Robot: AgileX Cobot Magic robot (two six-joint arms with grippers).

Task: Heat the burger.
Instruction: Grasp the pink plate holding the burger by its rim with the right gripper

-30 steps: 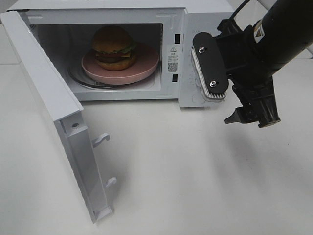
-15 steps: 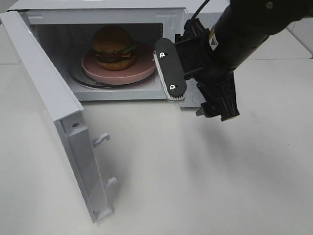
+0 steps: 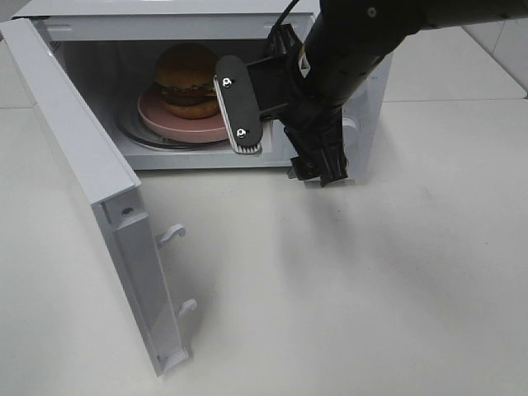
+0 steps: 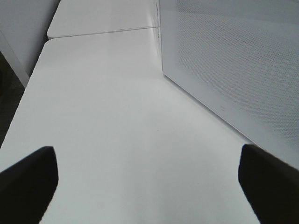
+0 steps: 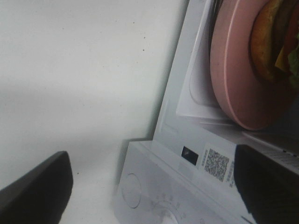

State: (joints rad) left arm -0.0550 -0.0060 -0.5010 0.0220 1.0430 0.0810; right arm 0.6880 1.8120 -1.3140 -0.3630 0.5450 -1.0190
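The burger [image 3: 188, 78] sits on the pink plate [image 3: 155, 114] inside the microwave [image 3: 165, 26], in the upper left-centre of the high view. So the loading step looks finished. The door [image 3: 82, 157] stands wide open, running down the left side of the frame to its two latch hooks near the lower left.

The right gripper [image 3: 285, 161] hangs in front of the oven mouth at upper centre. Its fingers are spread wide and hold nothing. One ribbed pad [image 3: 246, 147] covers the plate's right edge from view. Its wrist view shows the plate rim, the burger's side and the control panel [image 5: 154, 196] between the two dark fingertips.

The left gripper [image 4: 149, 186] is out of the high view. Its own camera shows its fingers wide apart and empty over the table [image 4: 103, 116], with the door's perforated panel close beside it.

The step in hand is probably reaching into the oven toward the pink plate. The right arm must later clear the opening before the door swings. The door then needs a push on its outer face until the hooks catch. After that the controls need setting.
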